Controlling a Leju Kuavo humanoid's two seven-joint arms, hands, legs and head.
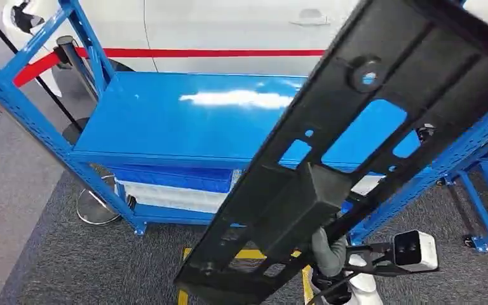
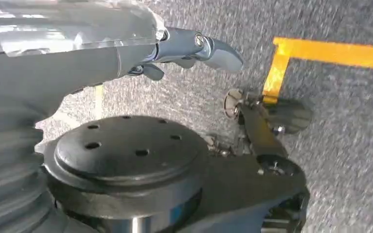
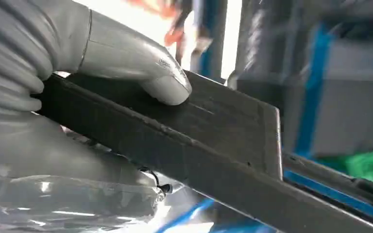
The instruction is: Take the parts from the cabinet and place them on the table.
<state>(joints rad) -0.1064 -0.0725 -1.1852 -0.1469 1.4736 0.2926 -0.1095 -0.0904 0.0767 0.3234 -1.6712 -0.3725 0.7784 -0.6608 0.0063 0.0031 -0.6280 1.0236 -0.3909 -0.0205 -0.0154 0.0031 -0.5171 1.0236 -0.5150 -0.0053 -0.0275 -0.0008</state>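
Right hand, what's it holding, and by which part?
The right hand grips the long black part by its boxy block near the lower end, thumb pressed on top.

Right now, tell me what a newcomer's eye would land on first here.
A long black part with cut-out slots slants across the head view, gripped low down by the right robot hand, thumb pressed on its top face. Behind it stands a blue shelf, its top bare. The left robot hand hangs over grey carpet.

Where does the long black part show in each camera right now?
Head view: black part runs diagonally from lower centre to upper right, over the blue shelf.
Left wrist view: not in it.
Right wrist view: crosses the frame, gripped by the right hand.
Shared landmark: the right hand's grip on the part.
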